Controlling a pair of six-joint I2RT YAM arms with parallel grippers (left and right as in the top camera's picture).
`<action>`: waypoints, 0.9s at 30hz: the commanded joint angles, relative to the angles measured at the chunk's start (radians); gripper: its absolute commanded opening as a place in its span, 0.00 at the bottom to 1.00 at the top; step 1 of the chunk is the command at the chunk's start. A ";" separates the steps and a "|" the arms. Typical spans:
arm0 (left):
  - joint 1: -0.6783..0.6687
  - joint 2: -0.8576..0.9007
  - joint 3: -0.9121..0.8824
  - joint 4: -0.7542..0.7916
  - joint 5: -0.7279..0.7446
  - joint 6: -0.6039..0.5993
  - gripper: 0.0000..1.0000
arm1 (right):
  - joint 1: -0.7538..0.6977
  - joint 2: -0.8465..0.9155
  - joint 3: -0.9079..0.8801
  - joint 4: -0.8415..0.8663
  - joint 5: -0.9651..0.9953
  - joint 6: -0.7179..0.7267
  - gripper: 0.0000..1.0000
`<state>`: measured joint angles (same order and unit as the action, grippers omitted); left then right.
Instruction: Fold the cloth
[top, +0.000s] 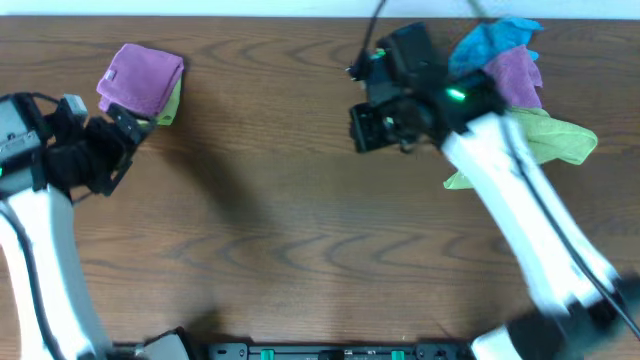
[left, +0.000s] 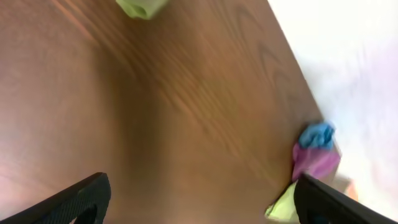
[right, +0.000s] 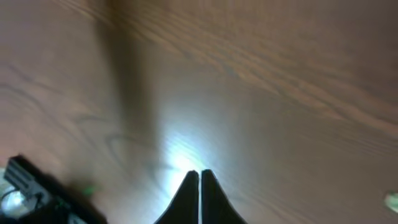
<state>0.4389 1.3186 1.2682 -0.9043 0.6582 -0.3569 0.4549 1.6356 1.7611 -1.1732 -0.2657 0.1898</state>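
Observation:
A folded purple cloth (top: 143, 78) lies on a folded yellow-green cloth (top: 170, 104) at the table's far left. A loose pile sits at the far right: a blue cloth (top: 492, 42), a purple cloth (top: 517, 76) and a yellow-green cloth (top: 556, 138). The pile also shows small in the left wrist view (left: 316, 154). My left gripper (top: 128, 140) is open and empty, just in front of the folded stack. My right gripper (top: 372, 128) is shut and empty, over bare wood left of the pile; in the right wrist view its fingers (right: 199, 176) touch.
The table is brown wood (top: 300, 230). A pale wall runs along its far edge (top: 300, 8). A dark fixture with green parts (top: 330, 352) sits at the front edge. My right arm (top: 520, 210) crosses the right side.

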 joint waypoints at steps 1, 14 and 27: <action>-0.036 -0.146 0.010 -0.080 -0.033 0.159 0.95 | 0.011 -0.121 0.013 -0.056 0.090 -0.023 0.11; -0.228 -0.617 0.010 -0.295 -0.095 0.346 0.95 | 0.095 -0.463 0.006 -0.331 0.291 -0.041 0.15; -0.290 -0.718 0.010 -0.360 -0.097 0.582 0.95 | 0.103 -0.877 -0.291 -0.272 0.367 -0.033 0.90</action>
<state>0.1547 0.6037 1.2686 -1.2819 0.5682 0.1654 0.5495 0.7746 1.5181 -1.4605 0.0616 0.1524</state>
